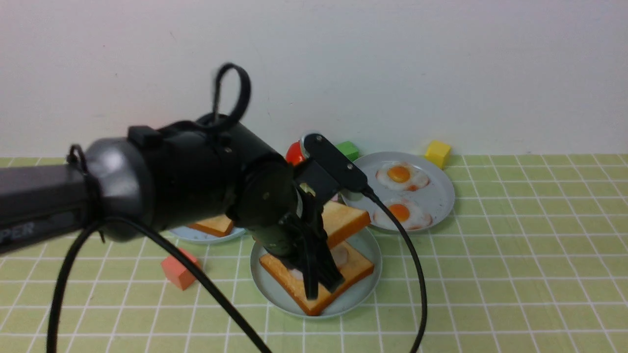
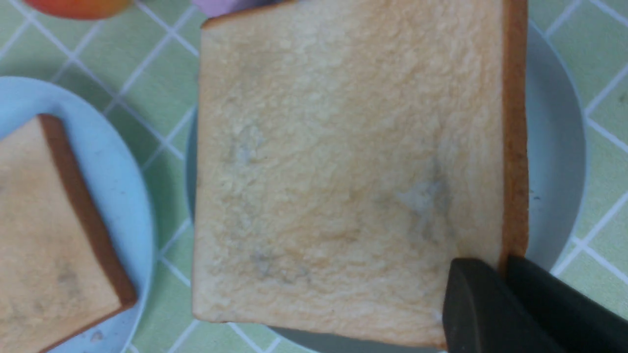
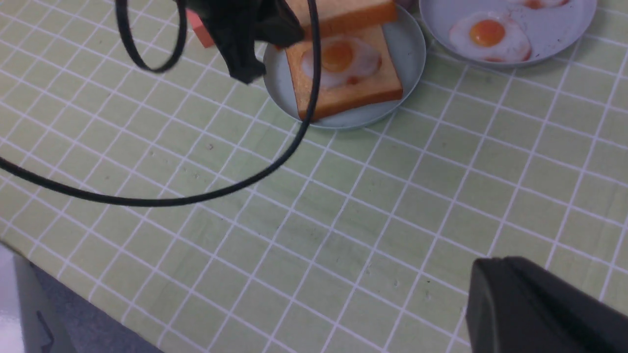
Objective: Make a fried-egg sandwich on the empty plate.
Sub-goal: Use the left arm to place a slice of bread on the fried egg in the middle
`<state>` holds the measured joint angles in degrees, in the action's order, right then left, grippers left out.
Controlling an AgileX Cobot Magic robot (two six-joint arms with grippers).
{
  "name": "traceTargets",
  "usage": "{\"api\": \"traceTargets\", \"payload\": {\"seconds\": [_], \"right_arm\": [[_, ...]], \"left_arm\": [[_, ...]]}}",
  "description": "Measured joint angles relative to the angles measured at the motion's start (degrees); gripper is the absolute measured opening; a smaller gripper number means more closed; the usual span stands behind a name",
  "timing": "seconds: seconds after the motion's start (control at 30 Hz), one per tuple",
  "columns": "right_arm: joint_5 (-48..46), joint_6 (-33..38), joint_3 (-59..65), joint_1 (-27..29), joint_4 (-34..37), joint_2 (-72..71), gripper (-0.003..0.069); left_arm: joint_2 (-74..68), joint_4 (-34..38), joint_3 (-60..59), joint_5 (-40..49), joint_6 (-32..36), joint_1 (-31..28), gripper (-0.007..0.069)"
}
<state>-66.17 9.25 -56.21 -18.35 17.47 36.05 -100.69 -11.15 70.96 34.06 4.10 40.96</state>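
Capping looks to be the step in hand: the left tool is clenched on one corner of the top slice, pinching it at the crust, and the slice hangs tilted off its tips, clear of what lies below. Just under the tool sits the empty plate, which already carries the lower slice flat on it and the fried egg lying yolk up in the middle of that slice. From the front the held slice reaches away beyond the tool, so it does not seem squared over the one beneath. To my eye the next move calls for drawing the slice back until its edges match the lower one, levelling it, lowering it onto the egg and only then letting go; released from a tilt it could slide off the yolk. The right tool is closed on nothing, hanging over the worktop with the plate well ahead of it. Off to the left tool's side a spare slice rests on the blue plate.
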Motion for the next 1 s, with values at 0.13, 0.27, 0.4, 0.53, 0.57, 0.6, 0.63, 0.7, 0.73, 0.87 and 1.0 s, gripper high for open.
{"api": "traceTargets", "payload": {"seconds": [0.13, 0.27, 0.4, 0.53, 0.57, 0.6, 0.63, 0.7, 0.73, 0.87, 1.0], "right_arm": [[-1.0, 0.0, 0.0, 0.0, -0.2, -2.0, 0.0022], [-1.4, 0.0, 0.0, 0.0, -0.2, -3.4, 0.0022], [-1.5, 0.0, 0.0, 0.0, -0.2, -3.6, 0.0024], [-1.6, 0.0, 0.0, 0.0, -0.2, -3.6, 0.0026], [-1.6, 0.0, 0.0, 0.0, -0.2, -3.6, 0.0027], [-1.6, 0.0, 0.0, 0.0, -0.2, -3.6, 0.0028], [-1.6, 0.0, 0.0, 0.0, -0.2, -3.6, 0.0028], [-1.6, 0.0, 0.0, 0.0, -0.2, -3.6, 0.0028], [-1.6, 0.0, 0.0, 0.0, -0.2, -3.6, 0.0028], [-1.6, 0.0, 0.0, 0.0, -0.2, -3.7, 0.0029], [-1.7, 0.0, 0.0, 0.0, -0.1, -3.7, 0.0029]], "left_arm": [[-1.9, -2.3, -0.1, -0.4, -1.2, 0.9, 0.0021], [-2.8, -3.0, -0.1, -0.4, -1.3, 0.9, 0.0021], [-2.8, -1.4, -0.1, 0.1, -1.1, 0.9, 0.0021], [-2.9, 0.1, -0.1, 0.8, 2.1, 0.9, 0.0021], [-3.1, 0.4, -0.1, 0.8, 3.1, 0.9, 0.0021], [-3.2, 0.4, -0.1, 0.8, 3.6, 0.9, 0.0021], [-3.5, 0.5, -0.1, 0.8, 3.8, 0.9, 0.0021], [-4.1, 0.5, -0.1, 0.9, 3.9, 0.9, 0.0021], [-4.5, 0.5, -0.1, 0.9, 3.9, 0.9, 0.0021], [-5.3, 1.4, -0.1, 0.6, 3.9, 0.9, 0.0023], [-5.3, 2.3, -0.1, -0.2, 3.9, 0.9, 0.0062]]}}
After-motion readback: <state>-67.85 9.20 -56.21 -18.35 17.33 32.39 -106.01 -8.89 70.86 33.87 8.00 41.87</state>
